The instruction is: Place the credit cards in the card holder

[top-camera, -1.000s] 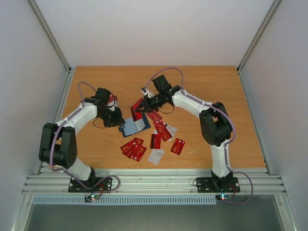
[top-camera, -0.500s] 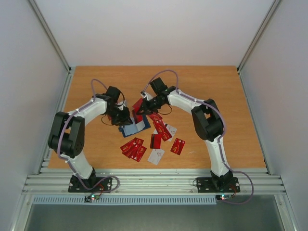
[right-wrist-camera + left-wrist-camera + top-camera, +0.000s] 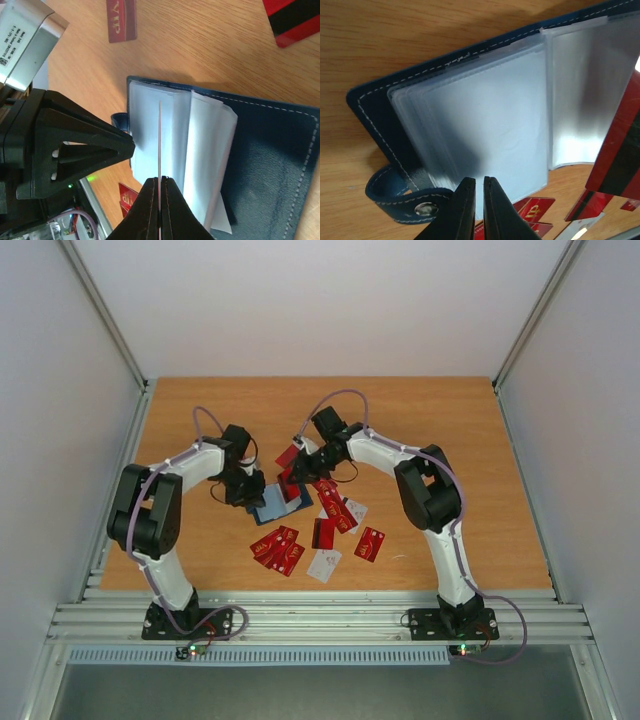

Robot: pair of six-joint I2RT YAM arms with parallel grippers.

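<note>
Reaching for the card holder (image 3: 272,508) with the left gripper (image 3: 479,200) — with jaws almost closed, just above the edge of its clear sleeves (image 3: 485,130). Lying open on the table (image 3: 450,440) between both arms, with blue cover down. Clamped tight in the right gripper (image 3: 160,200), seen edge-on just above the sleeves: one red card (image 3: 615,150). Scattered near the holder, toward the arm bases — more credit cards (image 3: 280,548), red and white.

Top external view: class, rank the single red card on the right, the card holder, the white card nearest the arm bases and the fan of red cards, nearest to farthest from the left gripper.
From the left gripper:
1. card holder, at its fingertips.
2. fan of red cards, just below.
3. white card, lower right.
4. single red card, farthest right.
</note>
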